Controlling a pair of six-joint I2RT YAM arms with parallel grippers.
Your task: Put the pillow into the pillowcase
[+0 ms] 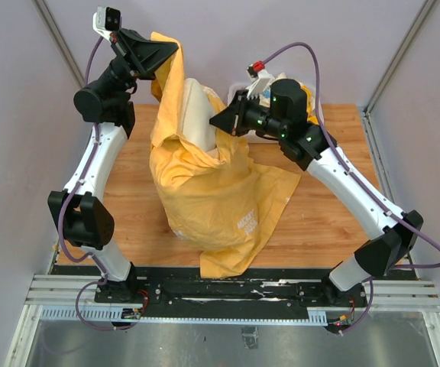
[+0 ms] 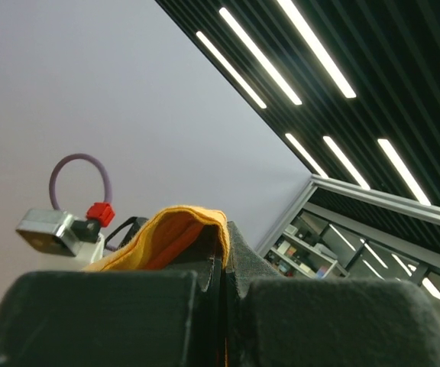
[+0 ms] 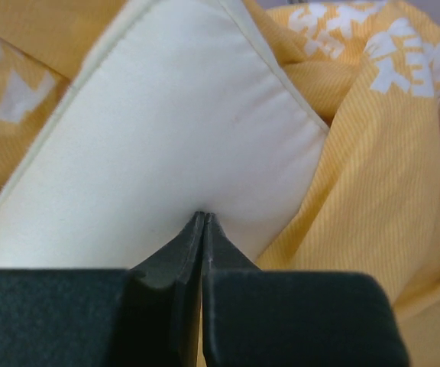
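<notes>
At the far left, the left jaws are held high above the brown wooden surface (image 1: 327,214). In the left wrist view they are clamped on a raised edge of the large orange-yellow fabric pillowcase (image 1: 212,191) (image 2: 178,233), and a fold of the cloth is seen standing up between them. From that held edge the pillowcase hangs down to the surface, where its lower part is spread in loose folds. One corner is draped over the near edge onto the black rail (image 1: 296,289). White lettering is seen on the cloth.

The cream-white soft rectangular pillow (image 1: 197,115) (image 3: 166,130) is stood upright in the mouth of the pillowcase. Its lower part is covered by the orange-yellow cloth and its upper end is left showing above the opening.

To the right, the right jaws are pressed together, with their tips set against the pale face of the pillow. Whether any of its cover is nipped between them cannot be told.
</notes>
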